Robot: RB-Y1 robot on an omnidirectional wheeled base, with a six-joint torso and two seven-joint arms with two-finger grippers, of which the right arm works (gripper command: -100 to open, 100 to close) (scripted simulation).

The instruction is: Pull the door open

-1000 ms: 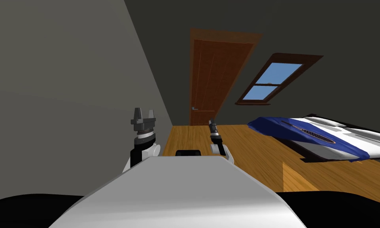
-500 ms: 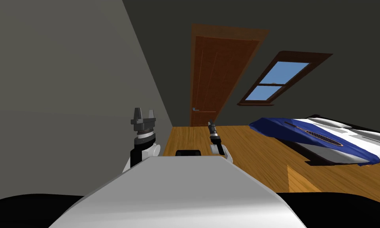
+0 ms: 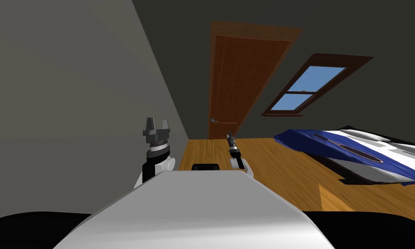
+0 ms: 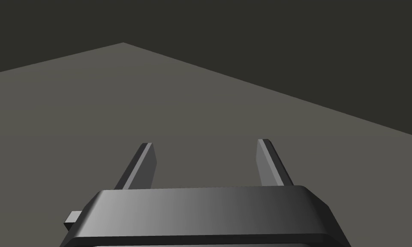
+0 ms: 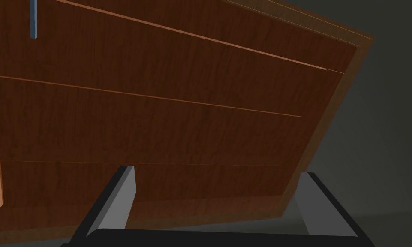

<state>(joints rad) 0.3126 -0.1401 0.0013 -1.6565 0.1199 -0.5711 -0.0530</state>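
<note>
Head view shows the tall brown wooden door (image 3: 234,82) looking shut, well ahead of the right pincer (image 3: 229,136), which is spread and empty like the left pincer (image 3: 157,122), so all the pulling is not yet done.

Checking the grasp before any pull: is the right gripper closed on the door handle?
No: the right gripper stands open facing the brown door, apart from the blue-grey handle.
</note>
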